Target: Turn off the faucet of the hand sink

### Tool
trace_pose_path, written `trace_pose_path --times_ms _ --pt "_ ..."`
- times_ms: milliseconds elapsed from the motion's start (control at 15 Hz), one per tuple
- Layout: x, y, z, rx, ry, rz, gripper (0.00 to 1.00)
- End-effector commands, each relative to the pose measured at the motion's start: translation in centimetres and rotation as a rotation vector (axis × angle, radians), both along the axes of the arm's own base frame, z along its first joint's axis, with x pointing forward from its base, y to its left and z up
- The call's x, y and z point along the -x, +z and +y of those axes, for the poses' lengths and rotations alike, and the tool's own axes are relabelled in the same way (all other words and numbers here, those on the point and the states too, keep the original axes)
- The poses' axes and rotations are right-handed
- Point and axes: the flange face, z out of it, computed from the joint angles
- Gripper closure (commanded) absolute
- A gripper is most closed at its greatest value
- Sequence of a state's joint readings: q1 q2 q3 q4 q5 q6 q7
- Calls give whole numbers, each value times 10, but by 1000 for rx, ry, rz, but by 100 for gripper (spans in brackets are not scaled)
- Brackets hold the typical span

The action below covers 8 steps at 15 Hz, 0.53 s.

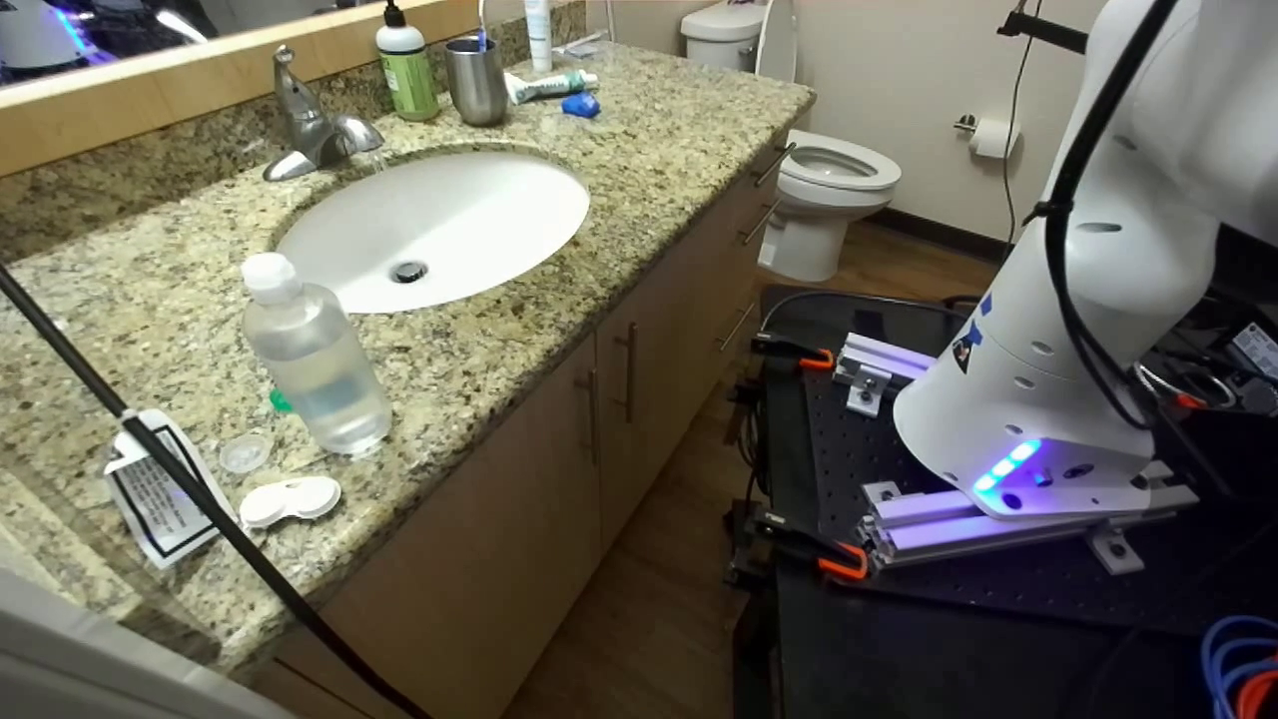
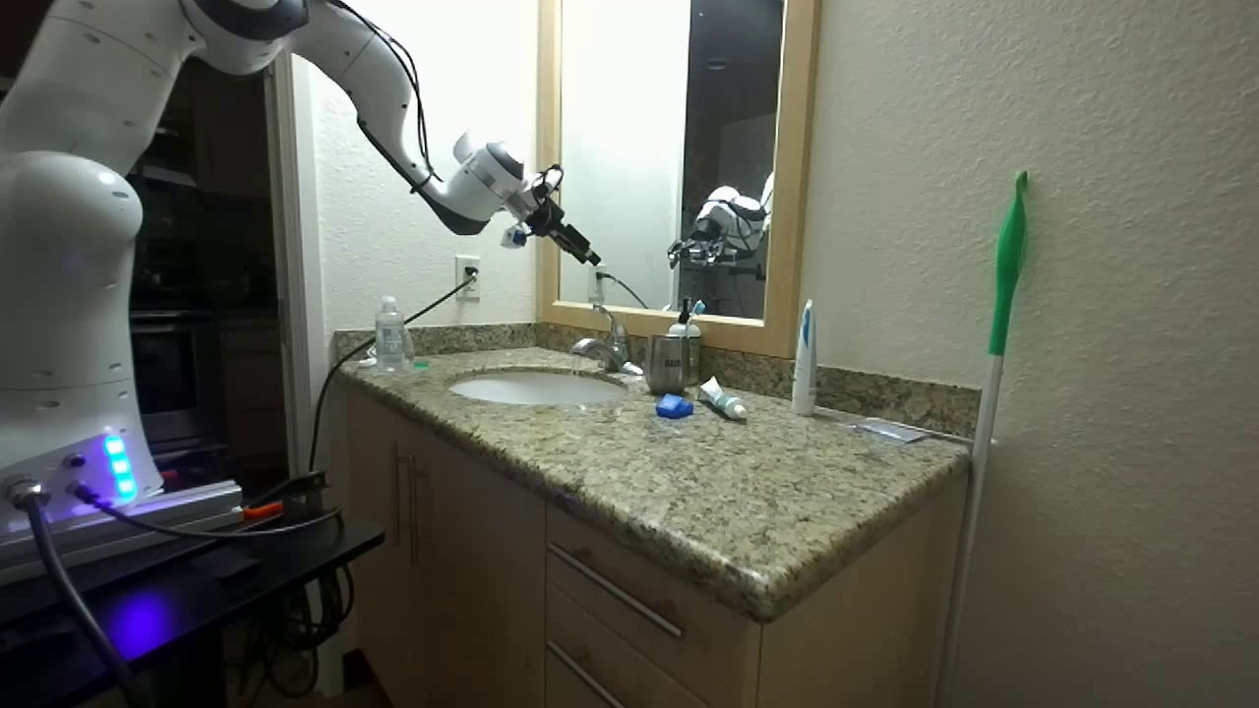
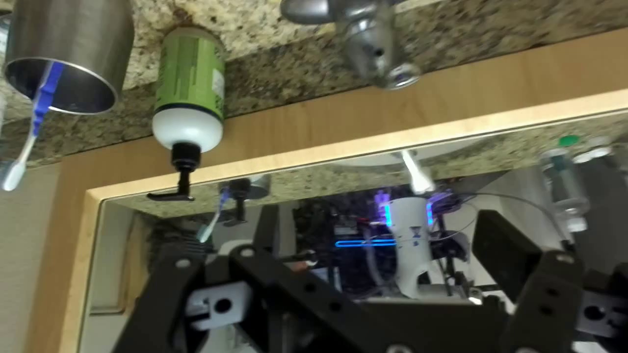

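One black tool (image 2: 590, 256), its fingers (image 3: 505, 252) wide apart, hangs higher than the small silvery metal faucet (image 1: 315, 135), which stands just beside the white oval sink (image 1: 479, 215).

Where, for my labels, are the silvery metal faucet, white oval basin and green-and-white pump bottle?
Silvery metal faucet (image 1: 313, 135), in an exterior view: its body.
White oval basin (image 1: 499, 230), in an exterior view: inner wall.
Green-and-white pump bottle (image 3: 190, 81), wrist view: green part.
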State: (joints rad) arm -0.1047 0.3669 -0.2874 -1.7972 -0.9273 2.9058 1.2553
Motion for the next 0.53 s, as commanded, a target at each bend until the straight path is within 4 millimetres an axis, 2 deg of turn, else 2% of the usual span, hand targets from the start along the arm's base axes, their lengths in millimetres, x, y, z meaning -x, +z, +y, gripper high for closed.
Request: trace_pose_path --times_ms 0,133,267,467 --pt "-6 -10 -17 10 -46 -10 0" --pt "-20 -30 -33 22 -86 -14 0" --pt "-26 -36 -30 22 -80 -13 0" --pt "-35 -61 -30 13 -141 56 0"
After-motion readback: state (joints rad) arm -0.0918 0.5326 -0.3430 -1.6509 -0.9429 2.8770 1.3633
